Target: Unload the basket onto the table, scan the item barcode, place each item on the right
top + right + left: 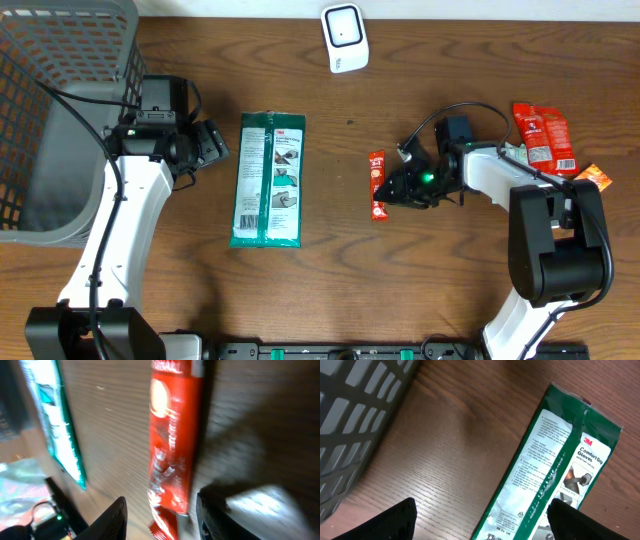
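Observation:
A slim red snack packet (377, 185) lies flat on the wooden table, left of my right gripper (398, 190). In the right wrist view the red packet (170, 450) runs lengthwise between the two fingers of my right gripper (160, 510); the jaws stand apart with a gap on each side of it. A white scanner (345, 38) stands at the table's far edge. My left gripper (215, 145) hovers open beside a green glove packet (268, 180). In the left wrist view that gripper (482, 510) holds nothing, and the green glove packet (555, 460) lies partly under it.
A grey mesh basket (60, 100) fills the far left corner, close to the left arm; its wall (355, 405) shows in the left wrist view. More red packets (543, 135) and an orange one (595, 177) lie at the right by the right arm's forearm.

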